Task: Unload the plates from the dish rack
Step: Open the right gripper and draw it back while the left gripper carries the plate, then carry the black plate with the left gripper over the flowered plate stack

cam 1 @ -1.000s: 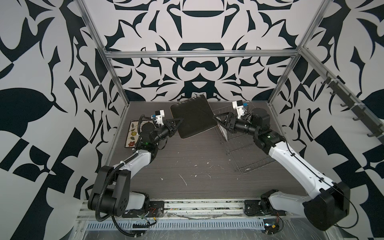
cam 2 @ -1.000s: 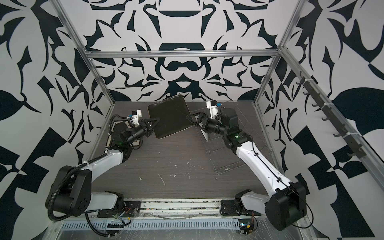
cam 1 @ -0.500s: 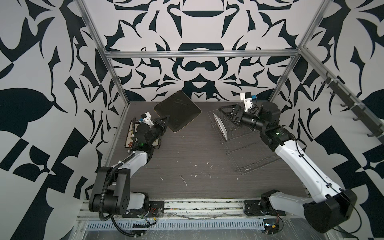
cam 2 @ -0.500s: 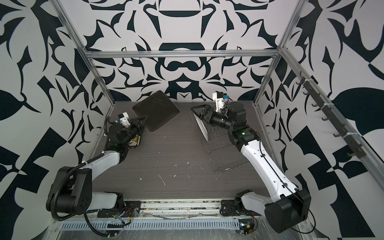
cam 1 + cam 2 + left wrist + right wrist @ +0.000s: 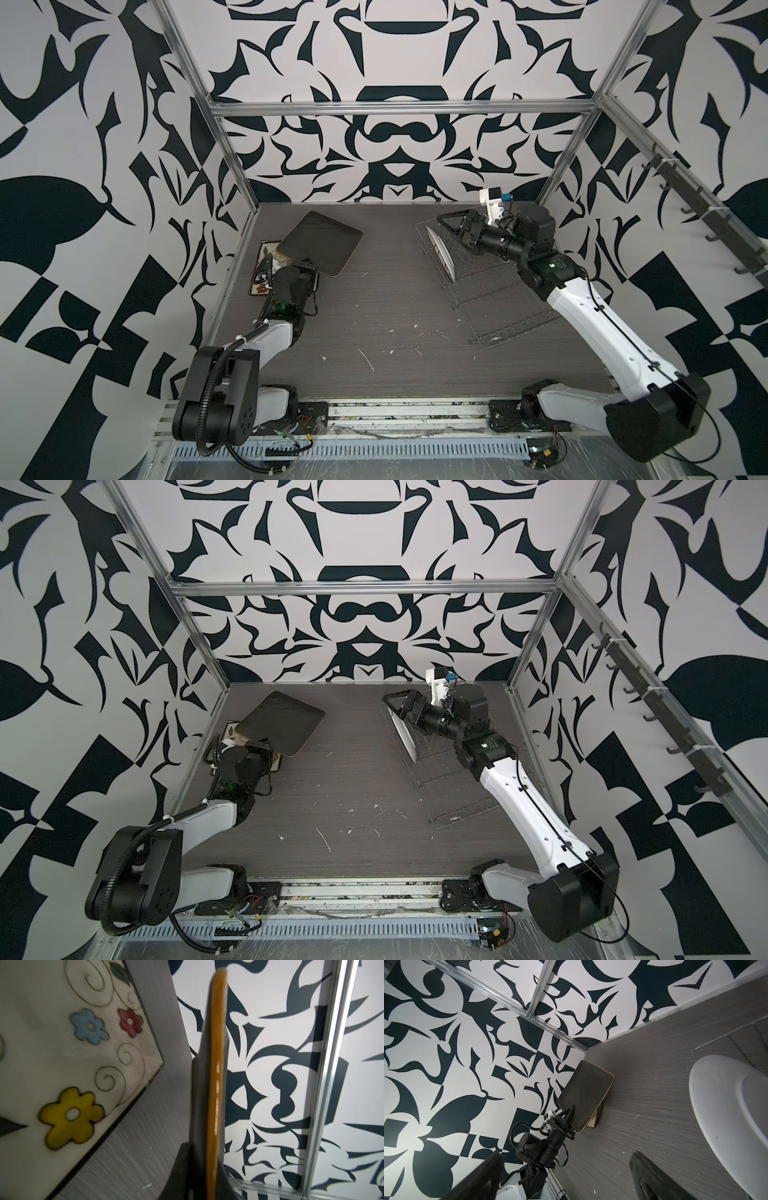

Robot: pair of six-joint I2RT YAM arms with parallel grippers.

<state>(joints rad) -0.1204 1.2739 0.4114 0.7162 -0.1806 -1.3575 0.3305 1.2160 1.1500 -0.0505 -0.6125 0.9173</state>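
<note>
Plates in three spots, two of them off the large silver wire dish rack. Glossy black square plate with an amber edge, at the far left of the dark grey woodgrain table, pinched by its near rim in the left gripper; jaws closed down almost fully on that thin rim. Hangs tilted, partly over a cream square plate painted with blue, red and yellow flowers and lying flat on the table by the left wall. Contact between those two: cannot tell. From the left wrist, black square plate edge-on, cream square plate beside it. Round white plate standing on edge between the tines at the far end of the dish rack, on the right half of the table. Right gripper poised over that far end, just beside the plate's upper rim, jaws spread wide and gripping nothing. From the right wrist, round white plate outside one finger rather than between the pair. Small white specks scattered over the near middle of the table. Same layout in both top views: black square plate, round white plate, dish rack.
</note>
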